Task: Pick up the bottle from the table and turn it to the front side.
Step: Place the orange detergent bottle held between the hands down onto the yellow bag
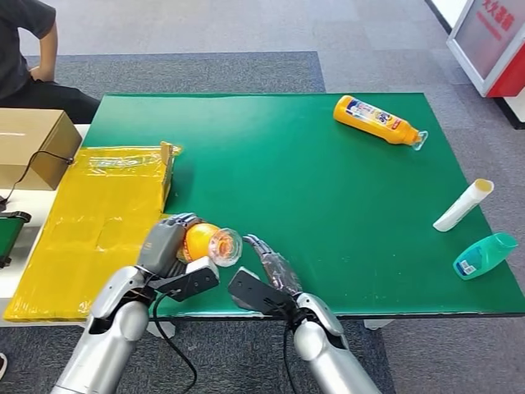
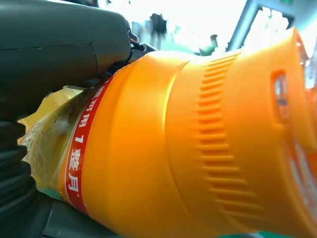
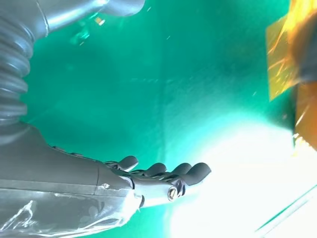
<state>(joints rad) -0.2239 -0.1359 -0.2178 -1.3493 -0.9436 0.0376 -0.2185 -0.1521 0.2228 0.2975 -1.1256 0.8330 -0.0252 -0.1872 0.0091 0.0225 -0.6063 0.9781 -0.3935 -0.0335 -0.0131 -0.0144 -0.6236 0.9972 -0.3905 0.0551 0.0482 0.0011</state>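
An orange bottle (image 1: 207,242) with a clear cap lies sideways in my left hand (image 1: 164,244), just above the near edge of the green table (image 1: 297,180). The fingers wrap over its body. Up close in the left wrist view, the orange bottle (image 2: 179,148) shows a ribbed shoulder and a red label band, with my left hand (image 2: 56,44) pressed against it. My right hand (image 1: 269,264) hovers empty just right of the cap, fingers stretched out. Over bare green cloth in the right wrist view, my right hand (image 3: 157,176) holds nothing.
A second orange bottle (image 1: 377,121) lies at the far right. A white tube (image 1: 463,204) and a teal bottle (image 1: 484,254) lie near the right edge. A yellow-wrapped box (image 1: 99,217) stands left, with a cardboard box (image 1: 31,144) and a seated person (image 1: 28,49) beyond.
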